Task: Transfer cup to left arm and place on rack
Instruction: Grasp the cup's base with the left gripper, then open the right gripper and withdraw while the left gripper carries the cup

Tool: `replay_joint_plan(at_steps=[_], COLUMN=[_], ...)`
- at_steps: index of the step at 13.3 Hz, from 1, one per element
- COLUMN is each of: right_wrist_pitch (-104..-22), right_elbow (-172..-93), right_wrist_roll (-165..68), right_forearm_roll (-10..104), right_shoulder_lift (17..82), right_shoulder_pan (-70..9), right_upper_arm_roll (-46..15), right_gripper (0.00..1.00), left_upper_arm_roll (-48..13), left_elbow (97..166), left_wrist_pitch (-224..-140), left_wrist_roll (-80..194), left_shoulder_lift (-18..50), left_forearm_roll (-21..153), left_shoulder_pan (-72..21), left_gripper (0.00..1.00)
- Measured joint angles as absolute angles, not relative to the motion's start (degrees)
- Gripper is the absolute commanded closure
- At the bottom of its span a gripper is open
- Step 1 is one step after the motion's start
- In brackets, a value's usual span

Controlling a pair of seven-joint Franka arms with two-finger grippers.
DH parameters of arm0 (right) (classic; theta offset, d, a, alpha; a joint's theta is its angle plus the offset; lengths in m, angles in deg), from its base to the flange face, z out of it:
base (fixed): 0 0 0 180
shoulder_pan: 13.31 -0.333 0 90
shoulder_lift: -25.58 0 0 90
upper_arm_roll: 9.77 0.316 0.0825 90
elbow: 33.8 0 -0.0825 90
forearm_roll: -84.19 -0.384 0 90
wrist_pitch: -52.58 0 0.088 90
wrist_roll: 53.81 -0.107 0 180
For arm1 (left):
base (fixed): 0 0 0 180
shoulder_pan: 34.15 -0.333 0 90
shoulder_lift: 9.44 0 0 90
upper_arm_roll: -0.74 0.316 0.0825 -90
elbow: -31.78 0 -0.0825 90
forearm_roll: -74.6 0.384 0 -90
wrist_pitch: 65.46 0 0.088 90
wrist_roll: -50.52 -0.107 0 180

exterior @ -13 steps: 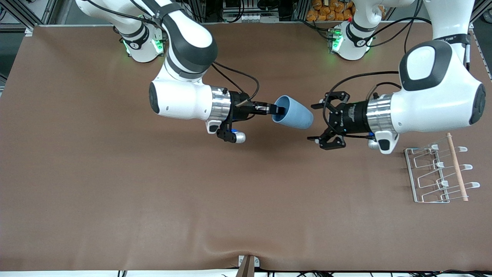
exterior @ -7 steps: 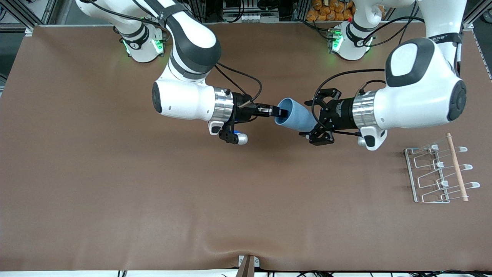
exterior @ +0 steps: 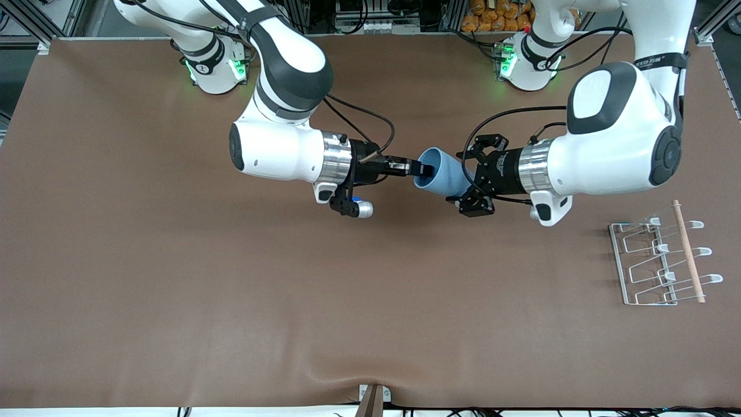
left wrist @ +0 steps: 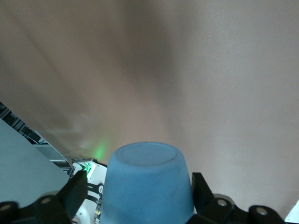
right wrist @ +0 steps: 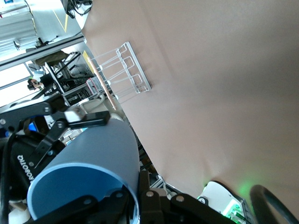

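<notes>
Light-blue cup (exterior: 443,171) hangs sideways in mid-air, well apart from the rack (exterior: 660,263). Right gripper (exterior: 421,168), arm level, pinches the cup's rim. Left gripper (exterior: 472,176), also level, straddles the cup's base, fingers (left wrist: 202,186) spread.

- The cup (exterior: 443,172) hangs on its side over the middle of the table (exterior: 173,278), between the two grippers;
- the right gripper (exterior: 421,168) pinches its rim, one finger inside;
- the left gripper (exterior: 470,176) straddles its closed end, fingers spread;
- the rack (exterior: 660,260) lies at the left arm's end, nearer the front camera.
</notes>
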State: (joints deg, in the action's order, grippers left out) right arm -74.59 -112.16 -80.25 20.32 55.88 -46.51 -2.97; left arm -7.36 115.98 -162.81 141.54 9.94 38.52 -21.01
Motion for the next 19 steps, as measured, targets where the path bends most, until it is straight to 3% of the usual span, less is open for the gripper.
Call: replay_joint_plan(at_steps=[1,3,4,5,6,16,19], right_wrist_pitch=[-74.61,-74.29,-74.41,-74.43,-74.55,-74.61,-68.74], right_elbow=[-112.16,-112.13,-112.11,-112.11,-112.06,-110.96,-110.93], right_wrist_roll=[-80.25,-80.30,-80.31,-80.31,-80.31,-80.21,-80.17], right_forearm_roll=[20.32,20.29,20.28,20.28,20.28,21.38,32.12], right_shoulder_lift=[55.88,55.89,55.91,55.91,55.91,55.66,54.80], right_shoulder_pan=[-46.53,-46.59,-46.62,-46.63,-46.63,-45.11,-40.74], right_upper_arm_roll=[-2.97,-2.93,-2.93,-2.93,-2.96,-4.78,-5.03], right_gripper=[1.00,1.00,0.88,0.35,0.00,0.00,0.00], left_upper_arm_roll=[-7.36,-7.28,-7.28,-7.28,-7.28,-6.97,-6.50], left_elbow=[116.01,115.95,115.93,115.93,115.93,115.29,115.09], left_wrist_pitch=[-162.80,-163.10,-163.09,-163.10,-163.03,-161.53,-159.19], left_wrist_roll=[141.25,140.93,140.92,140.91,140.83,135.28,130.20], left_shoulder_lift=[10.03,10.04,10.04,10.04,10.04,9.47,9.47], left_forearm_roll=[38.52,38.52,38.52,38.52,38.54,58.90,63.40], left_shoulder_pan=[-20.94,-21.12,-21.17,-21.18,-21.19,-22.23,-24.19], left_gripper=[1.00,1.00,1.00,1.00,1.00,0.98,1.00])
